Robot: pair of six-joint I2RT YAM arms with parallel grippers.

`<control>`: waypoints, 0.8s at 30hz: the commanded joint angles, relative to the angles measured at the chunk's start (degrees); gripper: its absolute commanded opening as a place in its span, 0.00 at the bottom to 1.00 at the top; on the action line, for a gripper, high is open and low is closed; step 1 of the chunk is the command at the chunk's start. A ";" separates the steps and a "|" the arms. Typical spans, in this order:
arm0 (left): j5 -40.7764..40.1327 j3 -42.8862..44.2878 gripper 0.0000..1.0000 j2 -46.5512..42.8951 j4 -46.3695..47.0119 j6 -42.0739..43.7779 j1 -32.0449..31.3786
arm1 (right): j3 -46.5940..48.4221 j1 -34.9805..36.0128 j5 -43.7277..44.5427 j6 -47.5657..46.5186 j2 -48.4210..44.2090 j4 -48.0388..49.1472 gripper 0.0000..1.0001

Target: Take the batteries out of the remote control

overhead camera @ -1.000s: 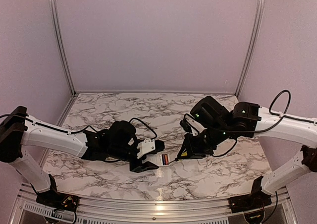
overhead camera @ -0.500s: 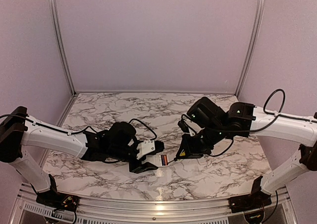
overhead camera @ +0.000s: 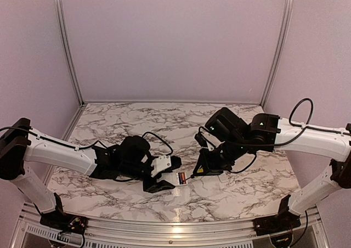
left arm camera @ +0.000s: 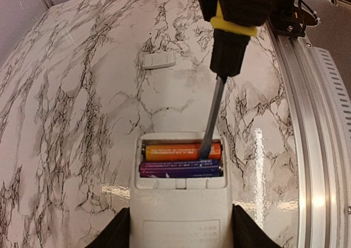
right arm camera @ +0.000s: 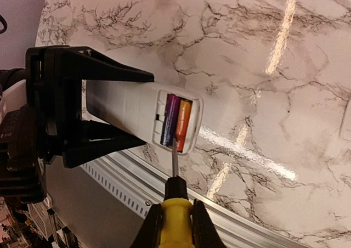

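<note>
My left gripper (left arm camera: 180, 234) is shut on the white remote control (left arm camera: 180, 209) and holds it by its sides, with the open battery compartment pointing away. Two batteries lie side by side in the compartment, an orange one (left arm camera: 173, 150) at the far side and a purple one (left arm camera: 181, 168) beside it. My right gripper (right arm camera: 175, 226) is shut on a yellow-handled screwdriver (right arm camera: 174, 204). Its blade tip rests at the right end of the orange battery (right arm camera: 184, 126). In the top view the remote (overhead camera: 164, 164) hangs just above the table between the left gripper (overhead camera: 166, 173) and the right gripper (overhead camera: 205, 168).
A small white cover plate (left arm camera: 159, 60) lies on the marble table (left arm camera: 71, 94) beyond the remote. The metal rail (left arm camera: 307, 122) of the table's near edge runs close beside both grippers. Pale walls enclose the back and sides.
My right arm has shifted a little to the left, bringing the screwdriver closer in on the remote's compartment. The left arm and the remote have stayed still.
</note>
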 commanded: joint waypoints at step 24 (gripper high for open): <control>2.61 -2.41 0.00 3.68 9.12 -6.88 -0.41 | -2.30 -0.36 -9.64 -5.10 9.71 2.49 0.00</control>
